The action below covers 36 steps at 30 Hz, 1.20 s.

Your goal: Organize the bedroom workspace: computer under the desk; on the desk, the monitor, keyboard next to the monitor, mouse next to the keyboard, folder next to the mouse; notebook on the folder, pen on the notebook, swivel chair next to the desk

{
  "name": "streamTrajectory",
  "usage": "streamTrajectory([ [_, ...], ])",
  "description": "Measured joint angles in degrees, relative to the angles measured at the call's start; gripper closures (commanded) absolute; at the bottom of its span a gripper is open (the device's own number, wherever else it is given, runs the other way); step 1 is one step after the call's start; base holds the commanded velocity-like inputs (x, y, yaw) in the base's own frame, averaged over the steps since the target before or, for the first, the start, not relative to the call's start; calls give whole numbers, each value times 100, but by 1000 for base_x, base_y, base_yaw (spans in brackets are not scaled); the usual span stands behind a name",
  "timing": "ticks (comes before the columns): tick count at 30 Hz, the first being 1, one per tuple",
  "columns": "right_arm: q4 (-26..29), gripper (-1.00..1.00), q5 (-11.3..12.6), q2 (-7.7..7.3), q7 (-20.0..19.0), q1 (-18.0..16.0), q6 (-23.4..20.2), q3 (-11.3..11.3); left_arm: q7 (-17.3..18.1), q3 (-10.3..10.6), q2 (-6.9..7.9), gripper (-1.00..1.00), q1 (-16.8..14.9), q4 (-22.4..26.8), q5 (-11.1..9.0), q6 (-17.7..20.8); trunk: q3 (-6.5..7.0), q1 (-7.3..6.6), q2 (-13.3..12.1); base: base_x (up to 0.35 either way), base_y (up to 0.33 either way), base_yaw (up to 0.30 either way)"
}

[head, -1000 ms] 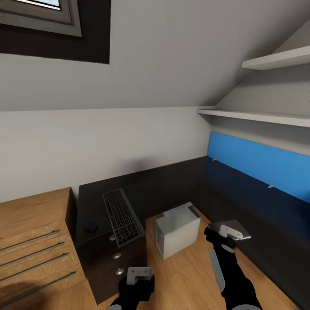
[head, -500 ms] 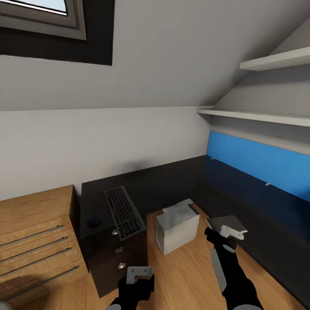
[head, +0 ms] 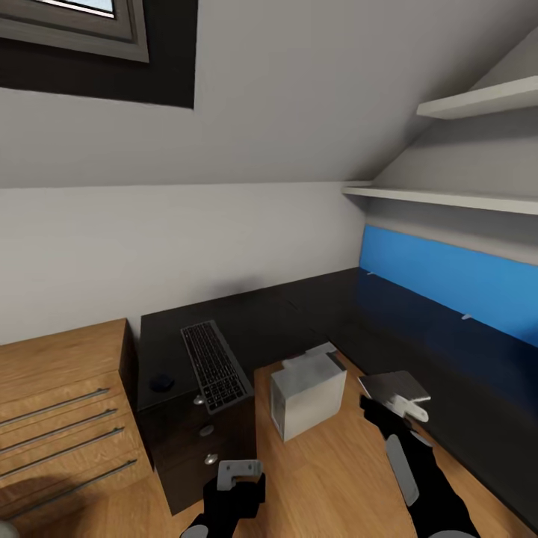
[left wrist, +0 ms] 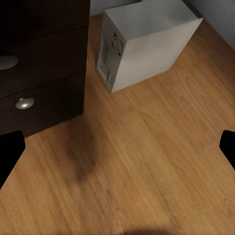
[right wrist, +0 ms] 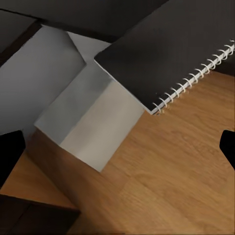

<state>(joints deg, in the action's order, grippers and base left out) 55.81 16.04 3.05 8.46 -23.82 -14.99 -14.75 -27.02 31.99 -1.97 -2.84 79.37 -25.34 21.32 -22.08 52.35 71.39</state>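
Nothing in my right gripper (head: 400, 407); the notebook lies at the desk's edge, the computer (head: 307, 394) beside it. Left gripper (head: 240, 474): fingers spread wide, nothing between them.

- A home attic room set up as a study corner: the grey ceiling (head: 299, 82) slopes down to a low wall, and a dark-framed skylight (head: 82, 37) is cut into it.
- A black L-shaped desk (head: 299, 317) with a bright blue back panel (head: 448, 280) fills the corner, with silver-knobbed drawers (head: 205, 441) at one end.
- Office gear: a keyboard (head: 215, 366) and a mouse (head: 160, 383) lie on the desk, and a pale computer (head: 308, 397) tower stands on the floor.
- Homely fittings: a light plank floor (head: 329, 478), a low wooden cabinet (head: 63, 418) beside the desk, and white wall shelves (head: 456, 200) above it.
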Motion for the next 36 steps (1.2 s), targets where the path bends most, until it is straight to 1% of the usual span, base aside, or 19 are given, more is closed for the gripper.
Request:
streamTrajectory([
  [4, -117, -100, 668, -179, -154, -2, -62, -40, 0, -6, -4, -100, 0, 0, 0, 0, -72, 88, 161, 0, 0, 0],
  [8, -172, -100, 1410, -326, -228, -1, -240, -67, 0, -7, -5, -100, 0, 0, 0, 0, -144, 176, 321, 0, 0, 0],
  [10, -195, -100, 1736, -388, -247, -3, -349, -72, 0, -5, -6, -100, 0, 0, 0, 0, -180, 220, 401, 0, 0, 0],
  [14, -221, -100, 2238, -497, -268, -2, -572, -76, 0, -4, -6, -100, 0, -2, 0, 0, -252, 308, 562, 0, 0, 0],
  [15, -227, -100, 2430, -549, -274, -3, -683, -78, 0, -3, -6, -100, 0, -3, 0, 0, -270, 330, 602, 0, 0, 0],
  [18, -233, -100, 2694, -633, -280, 0, -863, -78, 0, -2, -7, -100, 0, -5, -2, 0, -323, 396, 722, 0, 0, 0],
  [19, -235, -100, 2846, -685, -283, -1, -980, -80, 0, 0, -7, -100, 0, -6, -5, 1, -341, 417, 763, 0, 0, 0],
  [23, -237, -100, 3145, -805, -282, -2, -1182, -83, -6, 4, -7, -100, 0, -8, -7, 0, -413, 505, 923, 0, 0, 0],
  [25, -238, -100, 3234, -848, -283, -2, -1210, -81, -8, 3, -7, -100, 0, -8, -8, 0, -449, 549, 1003, 0, 0, 0],
  [28, -238, -100, 3284, -870, -291, 0, -1210, -79, -9, 6, -7, -100, 0, -13, -7, 4, -503, 615, 1124, 0, 0, 0],
  [36, -379, -100, 3309, -893, -312, 0, -936, -78, -9, 24, -15, -100, 0, -24, -1, 3, -647, 791, 1445, 0, 0, 0],
])
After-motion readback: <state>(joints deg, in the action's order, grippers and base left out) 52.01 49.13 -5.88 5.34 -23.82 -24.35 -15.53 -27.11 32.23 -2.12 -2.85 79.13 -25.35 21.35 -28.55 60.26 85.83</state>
